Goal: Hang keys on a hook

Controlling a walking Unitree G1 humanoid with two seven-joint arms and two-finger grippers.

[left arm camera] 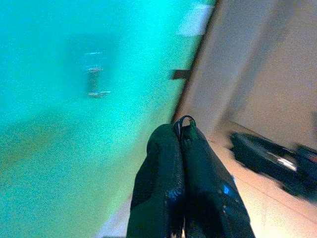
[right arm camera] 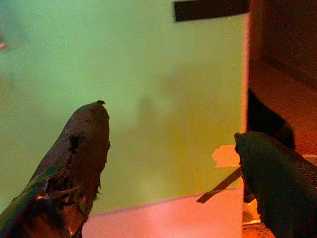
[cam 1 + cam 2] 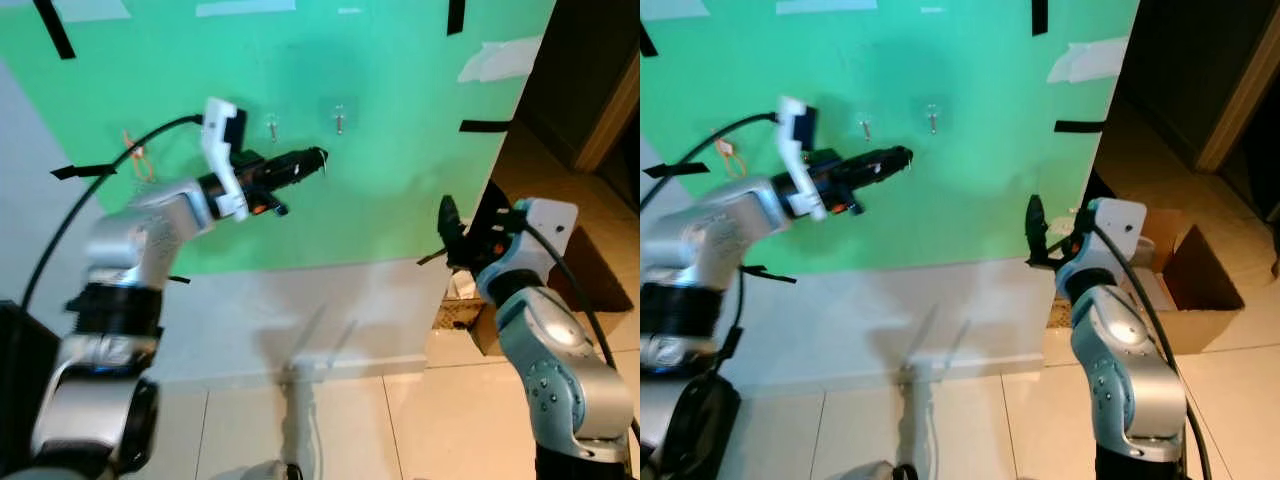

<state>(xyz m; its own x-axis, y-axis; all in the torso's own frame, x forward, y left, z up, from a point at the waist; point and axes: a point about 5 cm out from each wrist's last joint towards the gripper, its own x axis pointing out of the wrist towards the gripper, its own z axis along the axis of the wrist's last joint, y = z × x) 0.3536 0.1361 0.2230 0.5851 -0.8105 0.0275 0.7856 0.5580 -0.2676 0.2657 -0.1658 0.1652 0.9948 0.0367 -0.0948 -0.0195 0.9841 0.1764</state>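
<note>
Two small clear hooks (image 3: pixel 340 120) (image 3: pixel 272 127) are stuck on a green wall sheet (image 3: pixel 400 180). My left gripper (image 3: pixel 318 158) is raised close to the sheet, its tips just below and left of the right-hand hook. It is shut, and a thin metal key ring (image 1: pixel 184 120) pokes out between its fingertips (image 1: pixel 168 136); the keys themselves are hidden. In the left wrist view that hook (image 1: pixel 94 82) appears blurred ahead of the tips. My right gripper (image 3: pixel 447 230) is held lower by the sheet's right edge, open with nothing between its fingers (image 2: pixel 86 134).
An orange loop (image 3: pixel 135 155) hangs on the sheet at the left. Black tape strips (image 3: pixel 485 125) hold the sheet's edges. A white wall base (image 3: pixel 300 310) and tiled floor lie below. An open cardboard box (image 3: pixel 590 265) stands in the doorway at the right.
</note>
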